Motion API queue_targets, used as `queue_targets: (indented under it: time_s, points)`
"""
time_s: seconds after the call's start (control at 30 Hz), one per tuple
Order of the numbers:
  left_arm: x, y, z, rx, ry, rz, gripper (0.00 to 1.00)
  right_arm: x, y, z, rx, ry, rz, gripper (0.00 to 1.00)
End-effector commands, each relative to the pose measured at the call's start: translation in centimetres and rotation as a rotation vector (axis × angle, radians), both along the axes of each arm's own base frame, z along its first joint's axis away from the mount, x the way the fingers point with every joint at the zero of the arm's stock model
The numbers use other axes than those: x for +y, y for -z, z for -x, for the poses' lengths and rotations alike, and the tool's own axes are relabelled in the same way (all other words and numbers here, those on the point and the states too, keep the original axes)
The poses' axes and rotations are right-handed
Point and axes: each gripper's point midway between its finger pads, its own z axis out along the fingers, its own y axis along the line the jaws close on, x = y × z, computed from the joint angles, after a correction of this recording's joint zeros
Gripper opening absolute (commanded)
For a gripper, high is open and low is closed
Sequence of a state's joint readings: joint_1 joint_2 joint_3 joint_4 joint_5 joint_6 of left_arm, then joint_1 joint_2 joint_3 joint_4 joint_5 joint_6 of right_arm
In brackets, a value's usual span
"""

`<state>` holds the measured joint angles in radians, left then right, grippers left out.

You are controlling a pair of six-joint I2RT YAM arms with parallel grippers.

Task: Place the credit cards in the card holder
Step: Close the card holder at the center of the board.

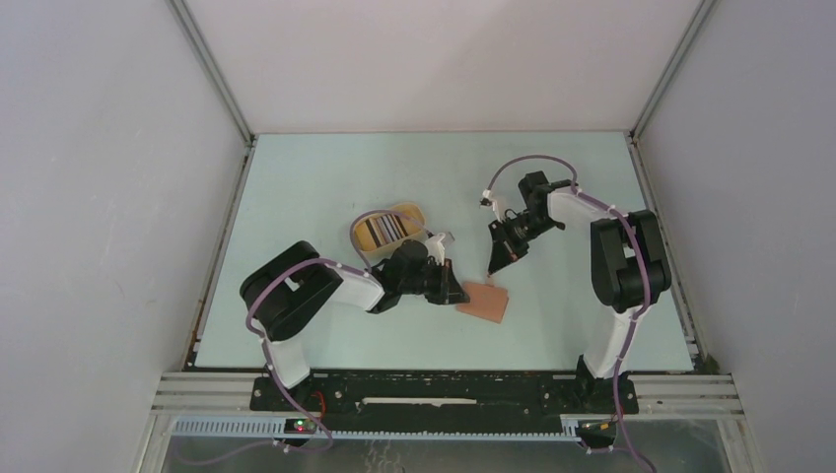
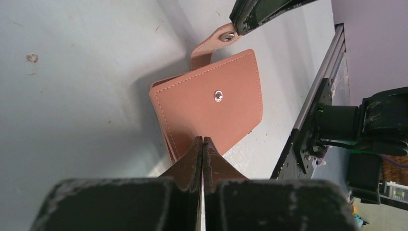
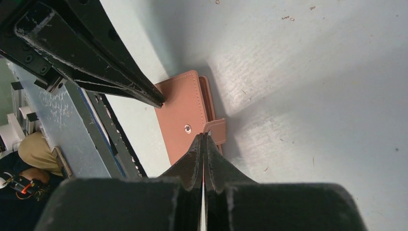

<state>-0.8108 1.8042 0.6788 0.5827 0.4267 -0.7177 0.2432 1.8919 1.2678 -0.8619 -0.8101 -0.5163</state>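
Both left tool (image 1: 459, 296) and right tool (image 1: 491, 270) slant toward card holder (image 1: 486, 304).

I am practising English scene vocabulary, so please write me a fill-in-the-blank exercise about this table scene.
1. The card holder lies on the ___.
2. The cards lie in the oval tan ___.
3. The left end effector and the right end effector are both ___.
4. The snap tab is ___ (fastened/unfastened).
Missing words: table; tray; shut; unfastened.
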Motion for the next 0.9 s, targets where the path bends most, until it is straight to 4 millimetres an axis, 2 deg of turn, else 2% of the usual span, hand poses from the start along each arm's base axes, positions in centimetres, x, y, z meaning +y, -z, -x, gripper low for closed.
queue_targets:
  time_s: [0.0,0.33,0.7,0.87]
  points:
    - [-1.0,-1.6,-1.4,-0.017,-0.016,0.050,0.00,0.4,-1.1,0.2,-0.082,-0.048,-0.003,0.00]
    - [-1.0,-1.7,-1.5,-0.029,-0.012,0.048,0.00,0.9,-1.4,1.3,-0.193,-0.148,0.052,0.00]
    - [-0.6,-1.8,-1.5,-0.023,-0.029,0.077,0.00,1.5,-0.6,3.5,-0.193,-0.248,0.075,0.00]
    - [-0.4,-1.9,-1.6,-0.012,-0.040,0.096,0.00,1.5,-0.3,3.8,-0.218,-0.261,0.067,0.00]
